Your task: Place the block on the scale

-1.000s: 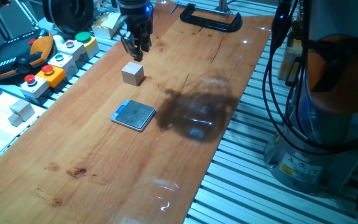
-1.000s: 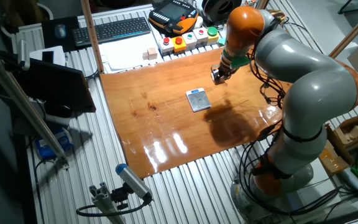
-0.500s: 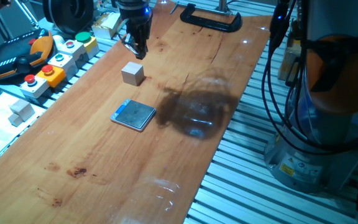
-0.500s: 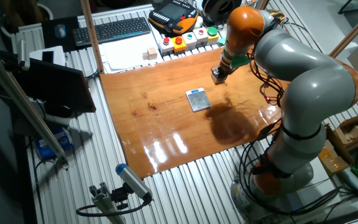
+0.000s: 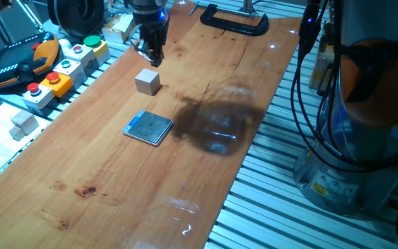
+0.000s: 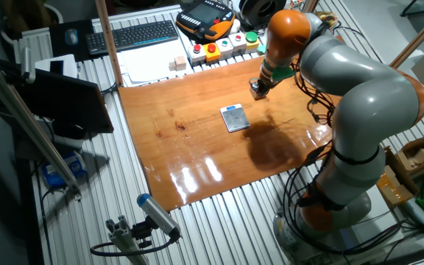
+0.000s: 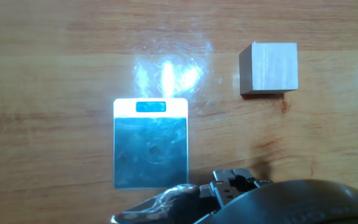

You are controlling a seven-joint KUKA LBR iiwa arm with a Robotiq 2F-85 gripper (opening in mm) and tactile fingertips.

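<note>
The block [image 5: 147, 81], a small pale wooden cube, stands on the wooden table beyond the scale [image 5: 148, 128]. The scale is a flat square with a grey-blue metal top. My gripper [image 5: 153, 59] hangs well above and behind the block, and its fingers look together and hold nothing. In the hand view the block [image 7: 269, 68] lies to the upper right of the scale [image 7: 151, 149], with the gripper's tip [image 7: 232, 180] at the bottom edge. In the other fixed view the gripper [image 6: 260, 82] is over the block [image 6: 256, 90], past the scale [image 6: 235, 118].
Coloured button boxes [image 5: 68, 62] line the table's left edge. A whitish cube [image 5: 24, 122] sits beside them off the board. A black clamp [image 5: 233, 22] lies at the far end. The arm's base and cables [image 5: 351, 104] stand to the right.
The gripper's outline has narrowed and sunk slightly. The block and the scale have not moved.
</note>
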